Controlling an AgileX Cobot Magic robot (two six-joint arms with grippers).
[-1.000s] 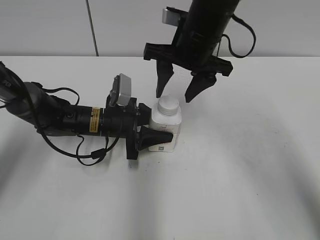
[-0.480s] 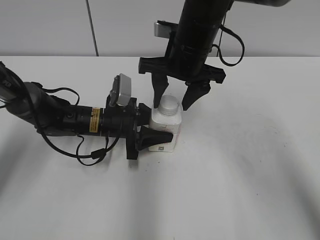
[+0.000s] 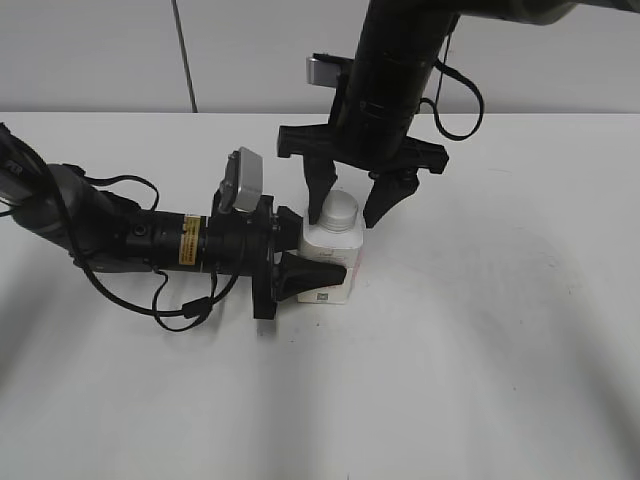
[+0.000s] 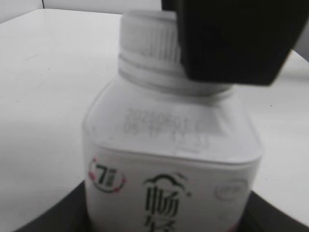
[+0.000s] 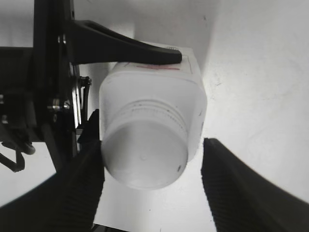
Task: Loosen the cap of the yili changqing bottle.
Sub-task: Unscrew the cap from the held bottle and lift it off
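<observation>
Here my left gripper (image 3: pixel 312 268) reaches in sideways along the white table (image 3: pixel 480 340) and is clamped on the body of the yili changqing bottle (image 3: pixel 330 262), which stands upright near the middle of the table with its label facing my left wrist camera. One finger (image 3: pixel 310 275) lies across the bottle's near face; the other sits behind it. My right gripper (image 3: pixel 347 207) hangs straight down over the bottle with its jaws spread wide, one finger on either side of the cap (image 3: pixel 338 212). In the right wrist view the ribbed finger (image 5: pixel 77 186) on the left looks just beside or touching the cap (image 5: pixel 145 154), while the other finger (image 5: pixel 241 188) stands clearly apart from it, so nothing is gripped there. The cap sits on the bottle's neck.
</observation>
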